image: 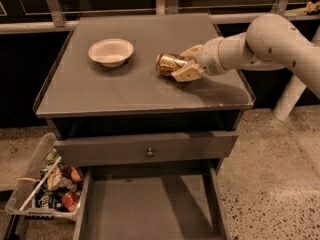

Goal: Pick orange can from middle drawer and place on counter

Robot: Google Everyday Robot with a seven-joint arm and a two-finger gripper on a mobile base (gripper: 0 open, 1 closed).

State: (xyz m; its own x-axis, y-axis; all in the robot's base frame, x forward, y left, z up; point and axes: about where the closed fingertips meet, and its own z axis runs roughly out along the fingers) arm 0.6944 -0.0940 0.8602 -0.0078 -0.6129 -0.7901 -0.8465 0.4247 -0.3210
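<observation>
The orange can (168, 63) lies on its side over the counter (125, 91), right of centre. My gripper (184, 64) comes in from the right and is shut on the can, one finger behind it and one in front. I cannot tell whether the can rests on the counter or hangs just above it. The middle drawer (145, 209) stands pulled out at the bottom, its grey floor bare.
A white bowl (111, 52) sits on the counter's left part. A closed drawer front with a round knob (149, 152) lies under the counter. A clear bin of snacks (47, 184) stands on the floor at the left. My arm (265, 44) spans the right side.
</observation>
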